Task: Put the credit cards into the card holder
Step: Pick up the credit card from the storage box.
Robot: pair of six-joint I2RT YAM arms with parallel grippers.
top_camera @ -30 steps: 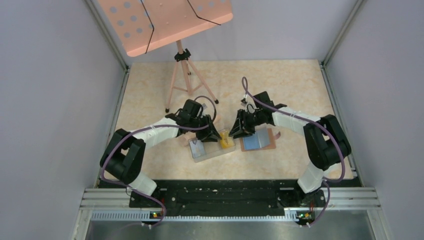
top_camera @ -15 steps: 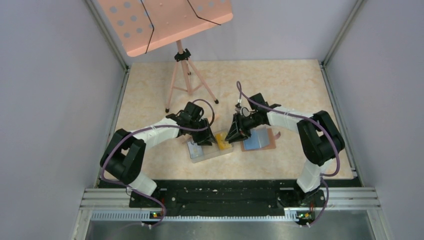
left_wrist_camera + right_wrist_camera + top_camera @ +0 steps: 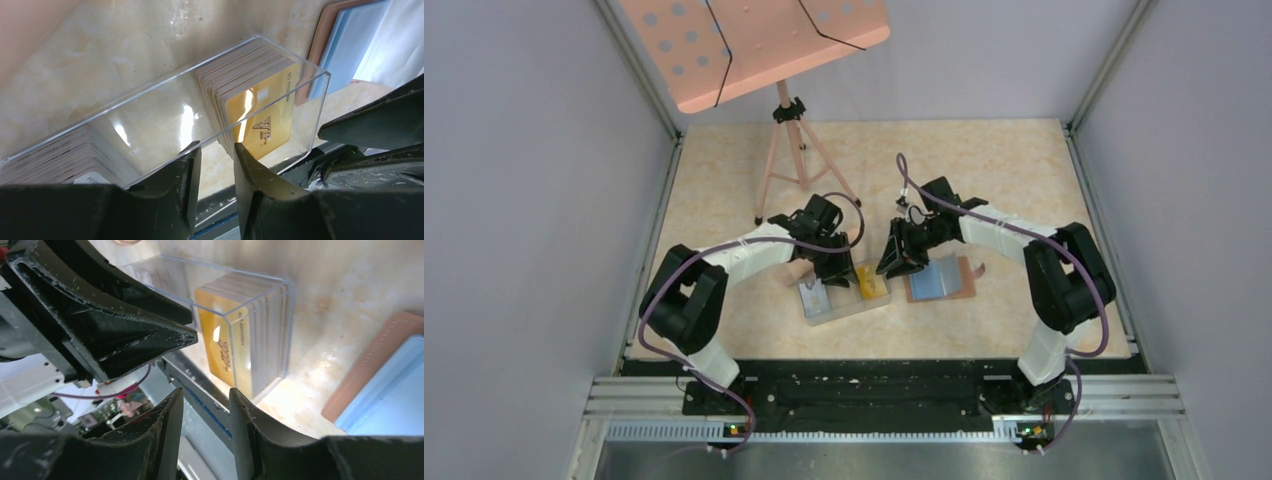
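The card holder (image 3: 845, 309) is a clear open-topped box lying on the table between my two grippers. Its right end holds an upright stack of credit cards fronted by a yellow-orange card (image 3: 875, 285) (image 3: 260, 122) (image 3: 226, 347). A pale grey-blue stack (image 3: 818, 297) (image 3: 47, 162) stands in its left end. My left gripper (image 3: 836, 271) (image 3: 216, 152) is open at the holder's near wall, between the two stacks, with nothing between its fingers. My right gripper (image 3: 894, 263) (image 3: 205, 397) is open and empty just right of the yellow stack.
A brown wallet (image 3: 965, 277) (image 3: 367, 372) with a pale blue face (image 3: 932, 282) (image 3: 395, 395) lies right of the holder, under the right arm. A pink music stand on a tripod (image 3: 786, 150) stands at the back left. Grey walls close in both sides.
The yellow stack already sat down in the holder's right end a second ago. The right gripper dipped left, then drew back. The left arm shifted slightly right.
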